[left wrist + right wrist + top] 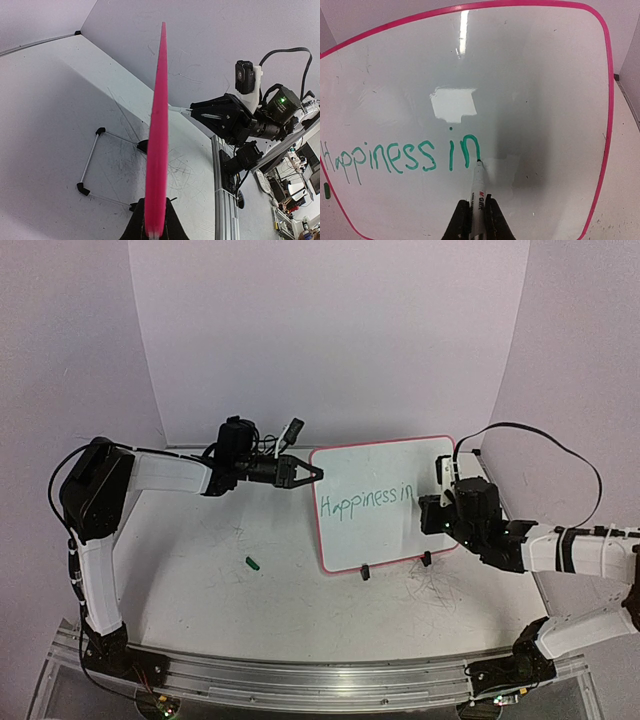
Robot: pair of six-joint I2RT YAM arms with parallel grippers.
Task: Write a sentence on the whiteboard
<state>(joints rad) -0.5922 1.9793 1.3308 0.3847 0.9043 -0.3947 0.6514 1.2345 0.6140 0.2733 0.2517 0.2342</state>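
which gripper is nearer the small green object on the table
Left. The left gripper clamps the pink-rimmed whiteboard's left edge, behind the small green object; the right gripper is across the board.

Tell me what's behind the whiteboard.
A thin wire stand with black feet reaches back from the whiteboard and rests on the table. In the top view, the board's face covers it.
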